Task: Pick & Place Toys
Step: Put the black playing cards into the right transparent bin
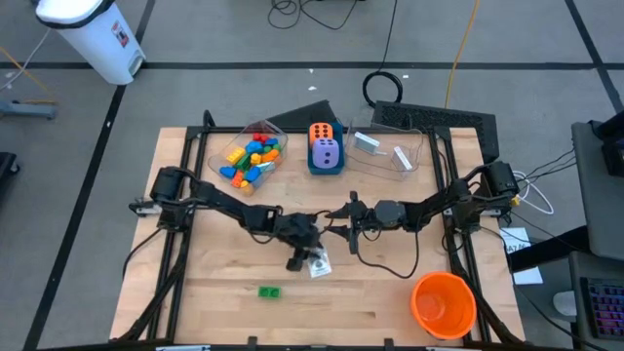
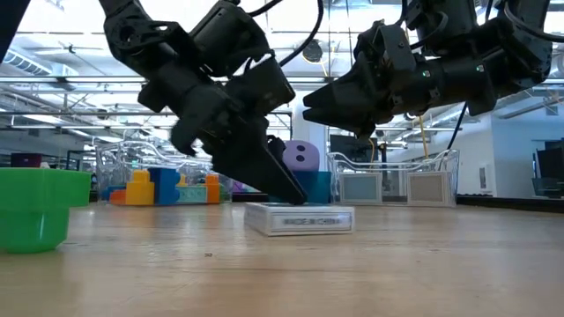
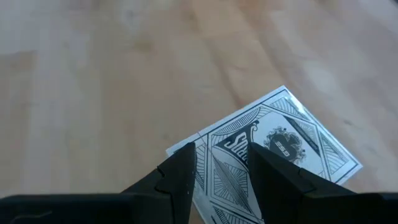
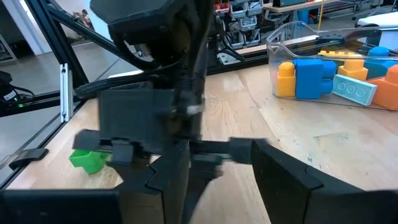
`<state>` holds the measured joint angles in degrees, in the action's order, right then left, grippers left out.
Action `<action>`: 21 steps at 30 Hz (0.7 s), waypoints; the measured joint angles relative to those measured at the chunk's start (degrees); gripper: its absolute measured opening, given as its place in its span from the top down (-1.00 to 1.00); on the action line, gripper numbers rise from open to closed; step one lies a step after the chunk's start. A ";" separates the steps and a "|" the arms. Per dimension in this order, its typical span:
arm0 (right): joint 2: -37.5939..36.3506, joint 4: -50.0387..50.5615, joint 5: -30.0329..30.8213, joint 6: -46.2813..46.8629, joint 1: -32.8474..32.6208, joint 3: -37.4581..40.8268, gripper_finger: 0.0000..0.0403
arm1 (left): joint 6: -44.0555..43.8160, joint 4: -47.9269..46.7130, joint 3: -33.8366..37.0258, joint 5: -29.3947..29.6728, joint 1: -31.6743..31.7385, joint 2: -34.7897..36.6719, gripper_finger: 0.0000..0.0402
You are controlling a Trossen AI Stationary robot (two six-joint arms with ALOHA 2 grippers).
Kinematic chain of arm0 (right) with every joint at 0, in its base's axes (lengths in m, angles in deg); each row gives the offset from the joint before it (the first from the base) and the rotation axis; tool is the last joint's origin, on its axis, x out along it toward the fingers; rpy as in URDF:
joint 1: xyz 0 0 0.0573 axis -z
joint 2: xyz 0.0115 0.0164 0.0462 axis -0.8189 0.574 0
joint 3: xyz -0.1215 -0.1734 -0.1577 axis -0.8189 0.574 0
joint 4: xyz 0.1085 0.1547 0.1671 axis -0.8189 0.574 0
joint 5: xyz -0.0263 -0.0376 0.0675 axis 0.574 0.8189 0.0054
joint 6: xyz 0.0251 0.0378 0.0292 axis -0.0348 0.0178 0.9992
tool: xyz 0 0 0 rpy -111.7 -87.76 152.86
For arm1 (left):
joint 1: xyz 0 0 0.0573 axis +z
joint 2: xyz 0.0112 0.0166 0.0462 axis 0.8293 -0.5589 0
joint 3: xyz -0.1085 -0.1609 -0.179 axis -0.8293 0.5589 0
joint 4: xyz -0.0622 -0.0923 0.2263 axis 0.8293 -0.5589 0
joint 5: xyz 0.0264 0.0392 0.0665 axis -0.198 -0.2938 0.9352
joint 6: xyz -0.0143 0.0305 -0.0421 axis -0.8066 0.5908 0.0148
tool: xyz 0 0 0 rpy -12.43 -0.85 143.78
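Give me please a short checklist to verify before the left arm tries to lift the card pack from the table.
1. Left gripper is over the white patterned card pack: ok.
2. Fingers straddle the pack's edge, jaws partly open, not yet closed on it: ok.
3. Pack lies flat on the wooden table: ok.
4. Right gripper is raised clear of the pack: ok, though it hangs close beside the left one.
5. Small green plastic brick is away from the pack: ok.
6. Free room in the clear plastic tub holding cards: cannot tell.
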<state>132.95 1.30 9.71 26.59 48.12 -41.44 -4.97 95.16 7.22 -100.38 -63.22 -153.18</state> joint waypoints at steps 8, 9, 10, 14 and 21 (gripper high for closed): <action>0.00 -0.72 0.15 -0.38 0.00 0.00 0.18 | -0.50 -0.01 -0.46 10.85 2.27 -0.04 0.24; 0.00 -1.03 0.17 -0.39 0.00 0.00 0.18 | -0.88 0.18 -0.44 12.60 2.64 -0.07 0.24; 0.00 -1.08 0.19 -0.43 0.00 0.00 0.18 | -0.98 0.49 -0.42 14.32 3.11 -0.08 0.24; 0.00 -1.02 0.19 -0.60 0.00 0.00 0.18 | -1.01 3.35 -0.32 18.53 5.03 -0.20 0.24; 0.00 -1.02 0.23 -1.71 0.00 0.00 0.18 | 0.24 9.39 -0.18 18.85 7.11 -0.42 0.24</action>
<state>132.95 0.28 9.94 24.88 48.12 -41.44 -4.72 104.55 7.04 -81.53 -56.11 -153.60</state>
